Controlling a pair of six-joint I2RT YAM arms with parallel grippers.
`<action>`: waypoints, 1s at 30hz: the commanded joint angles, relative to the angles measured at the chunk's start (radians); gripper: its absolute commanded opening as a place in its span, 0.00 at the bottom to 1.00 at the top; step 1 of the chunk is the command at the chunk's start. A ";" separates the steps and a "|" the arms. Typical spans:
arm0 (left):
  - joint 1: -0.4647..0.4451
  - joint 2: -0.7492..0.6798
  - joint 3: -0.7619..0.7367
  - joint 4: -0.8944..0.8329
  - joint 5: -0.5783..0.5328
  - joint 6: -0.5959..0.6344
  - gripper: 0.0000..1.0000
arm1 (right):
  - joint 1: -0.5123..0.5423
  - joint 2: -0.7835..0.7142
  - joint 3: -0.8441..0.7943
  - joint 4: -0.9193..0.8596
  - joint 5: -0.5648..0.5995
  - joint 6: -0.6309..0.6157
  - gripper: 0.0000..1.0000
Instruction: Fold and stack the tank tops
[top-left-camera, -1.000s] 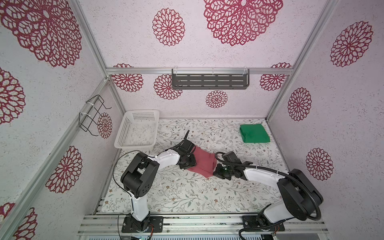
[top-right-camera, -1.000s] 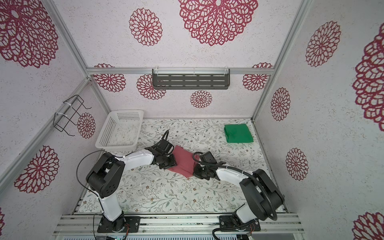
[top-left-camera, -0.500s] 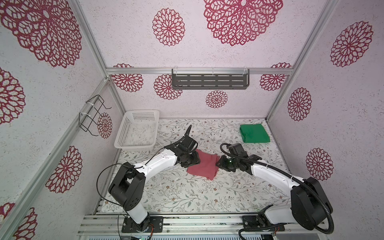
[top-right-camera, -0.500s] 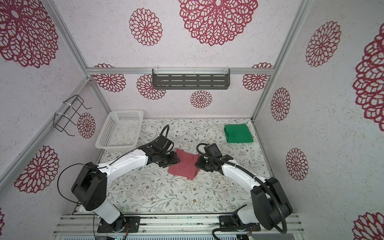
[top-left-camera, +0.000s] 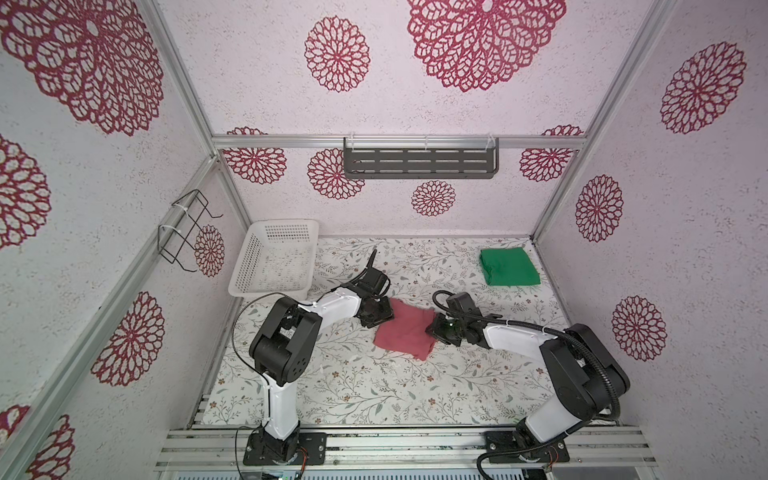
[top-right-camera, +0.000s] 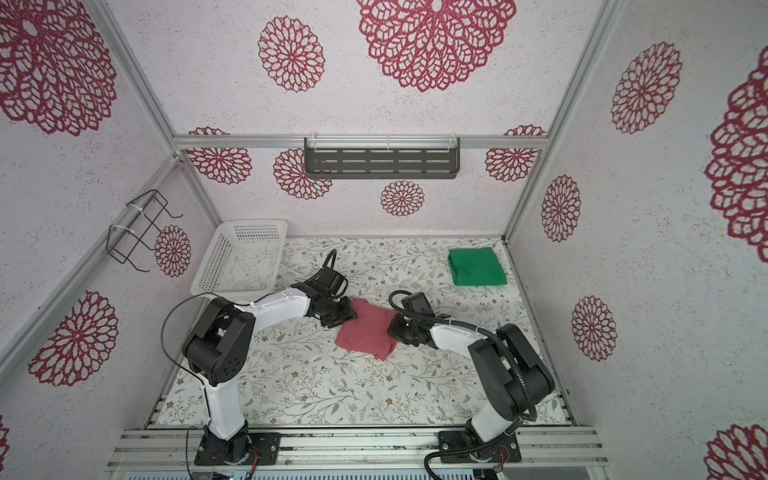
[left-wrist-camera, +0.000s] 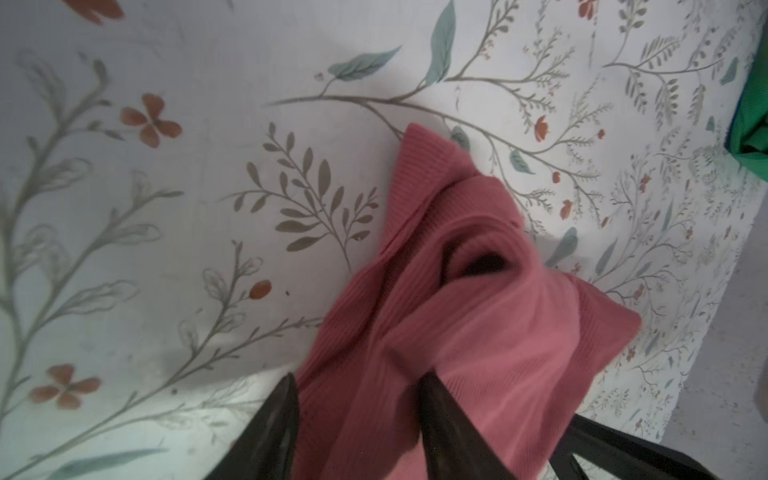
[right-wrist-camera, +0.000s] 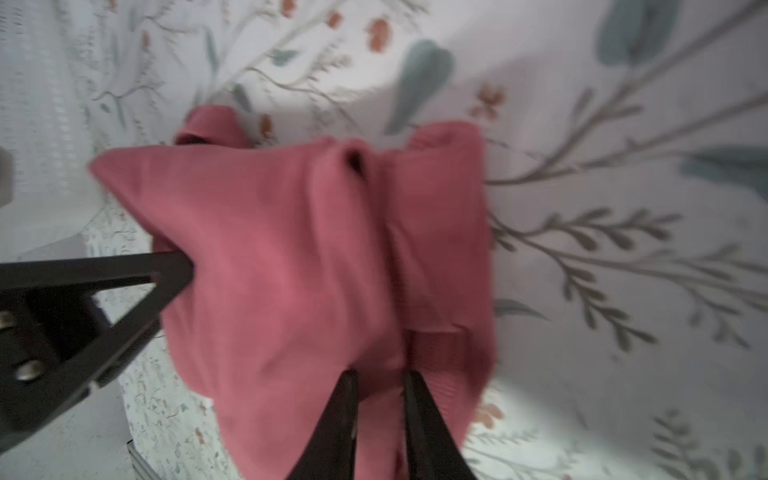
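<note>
The dusty pink-red tank top lies folded in a loose bundle at the middle of the floral table. My left gripper is at its far left edge, jaws apart, with ribbed pink cloth bunched loosely between them. My right gripper is at the right edge, jaws slightly apart around a pink fold. One left finger pokes into the cloth in the right wrist view. The green tank top lies folded square at the back right.
A white perforated basket stands at the back left, just behind the left arm. A grey shelf hangs on the back wall and a wire rack on the left wall. Patterned walls close in three sides.
Both grippers laid the pink top a little toward the front, then their jaws widened. The bundle now rests flatter on the table and the arms are still moving.
</note>
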 joint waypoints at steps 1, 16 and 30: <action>0.010 -0.004 -0.013 0.033 -0.012 0.001 0.49 | -0.042 -0.077 -0.062 -0.030 0.077 0.015 0.22; 0.012 -0.036 0.059 -0.050 -0.055 0.093 0.50 | -0.073 -0.102 0.179 -0.179 0.039 -0.123 0.29; 0.011 0.046 0.084 -0.014 -0.022 0.104 0.06 | -0.052 0.081 0.249 -0.116 0.035 -0.113 0.01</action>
